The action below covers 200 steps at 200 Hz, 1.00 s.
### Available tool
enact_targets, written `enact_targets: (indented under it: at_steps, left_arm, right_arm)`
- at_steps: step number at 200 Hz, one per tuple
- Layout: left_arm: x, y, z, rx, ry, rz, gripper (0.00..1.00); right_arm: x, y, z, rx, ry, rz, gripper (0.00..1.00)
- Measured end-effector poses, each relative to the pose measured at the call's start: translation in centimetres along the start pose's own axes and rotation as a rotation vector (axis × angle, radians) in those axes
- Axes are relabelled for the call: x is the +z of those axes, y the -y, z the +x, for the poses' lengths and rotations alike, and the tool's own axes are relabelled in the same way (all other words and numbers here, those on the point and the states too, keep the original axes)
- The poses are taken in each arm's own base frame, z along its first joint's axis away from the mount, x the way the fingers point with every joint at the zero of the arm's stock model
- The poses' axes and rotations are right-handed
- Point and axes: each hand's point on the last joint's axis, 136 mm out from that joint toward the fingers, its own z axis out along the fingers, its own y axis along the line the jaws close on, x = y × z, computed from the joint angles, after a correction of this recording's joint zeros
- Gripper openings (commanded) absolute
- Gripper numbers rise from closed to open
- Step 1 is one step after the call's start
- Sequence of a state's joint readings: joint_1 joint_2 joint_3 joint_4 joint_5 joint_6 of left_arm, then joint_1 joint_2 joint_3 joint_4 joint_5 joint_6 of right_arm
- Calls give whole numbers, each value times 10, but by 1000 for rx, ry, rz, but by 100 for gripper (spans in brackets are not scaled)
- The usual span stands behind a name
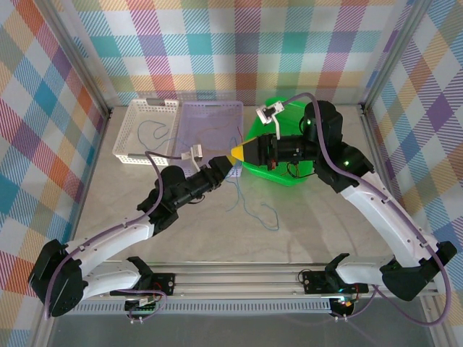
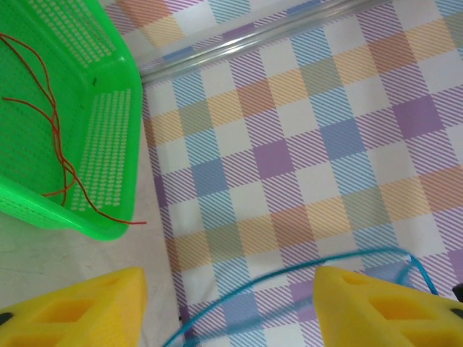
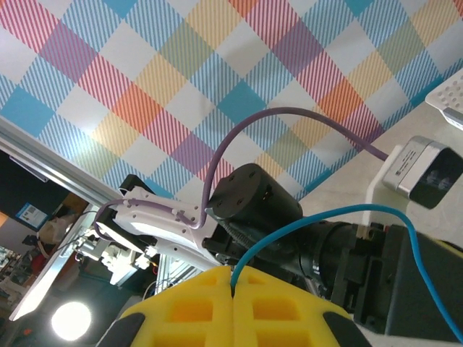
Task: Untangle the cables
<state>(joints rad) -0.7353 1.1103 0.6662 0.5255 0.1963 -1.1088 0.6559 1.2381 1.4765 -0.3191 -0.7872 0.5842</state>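
We're looking down on the table (image 1: 181,238), with three baskets along the far side. The cables are scattered. A red cable (image 2: 72,173) lies in the green basket (image 2: 108,144), one end trailing over the rim. A thin bluish strand sits in the white basket (image 1: 126,148). The blue cable (image 3: 347,212) hangs between the two arms, and its slack lies looped on the table just in front of them.

We judge these wires to be almost weightless and completely limp. They'll droop, curl and snag on each other or on the basket mesh, so a slow, steady pull looks safer than a jerk. They're also thin enough to slip out of soft foam pads. The best place to hold one is a free stretch near an end, clear of any crossing.

Now the grippers, which meet nose to nose between the lavender and green baskets. The left gripper (image 2: 228,293) has its yellow fingers well apart. The blue cable runs across the gap between them, and we can't tell whether it touches a pad. The right gripper (image 3: 233,289) is pressed together, and the blue cable comes straight out of the seam between its fingers, so it is pinched there.
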Motion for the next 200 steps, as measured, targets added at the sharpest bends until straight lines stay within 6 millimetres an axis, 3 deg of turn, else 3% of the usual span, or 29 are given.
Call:
enact_targets:
  at_steps: [37,85,130,157,176,200]
  left_arm:
    - [-11,-10,10,-8,-6,-12,72]
    - [-24,-7,9,10,10,1,65]
    - [-25,-15,6,24,32,-37,75]
    - [-28,-14,0,28,67,-47,75]
    - [-28,-14,-3,24,83,-49,69]
    - [-28,-14,-3,20,84,-46,43]
  right_arm:
    - [-3,-1,0,-5,10,8,0]
    - [-4,-4,0,-11,15,4,0]
    - [-2,0,3,-4,12,-1,0]
    - [-2,1,9,11,-2,-14,0]
    - [-2,0,12,22,-9,-29,0]
    - [-1,1,17,34,-19,-40,0]
